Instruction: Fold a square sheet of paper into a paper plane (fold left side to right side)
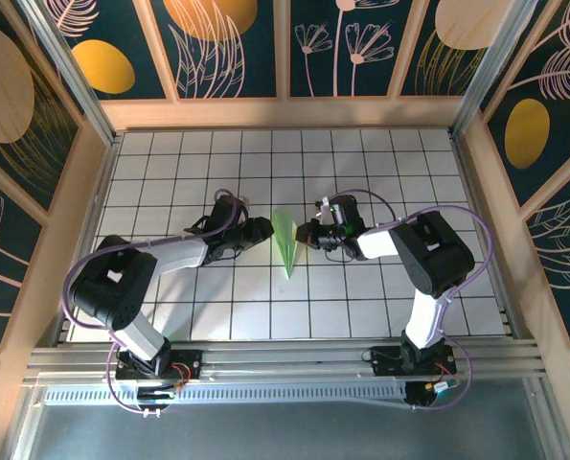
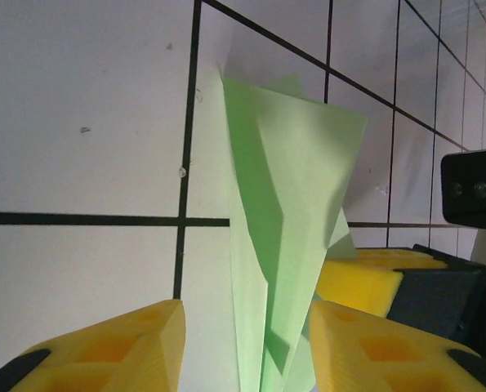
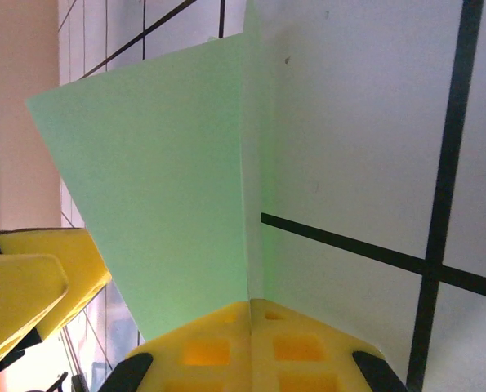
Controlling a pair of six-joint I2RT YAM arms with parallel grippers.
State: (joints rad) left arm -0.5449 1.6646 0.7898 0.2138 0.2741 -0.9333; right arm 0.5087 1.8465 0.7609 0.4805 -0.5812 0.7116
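Observation:
The square sheet of paper is folded into a narrow pointed pale green dart, the paper plane, in the middle of the tiled table, tip toward the near edge. My left gripper is at its left side. In the left wrist view the plane stands on edge between the yellow fingers of my left gripper, with a gap on the left side. My right gripper is at its right. In the right wrist view, the right gripper is shut on one upright fold of the plane.
The white tiled table is boxed in by wooden-framed walls at the back and sides. A metal rail runs along the near edge by the arm bases. The right wrist's camera faces my left gripper closely.

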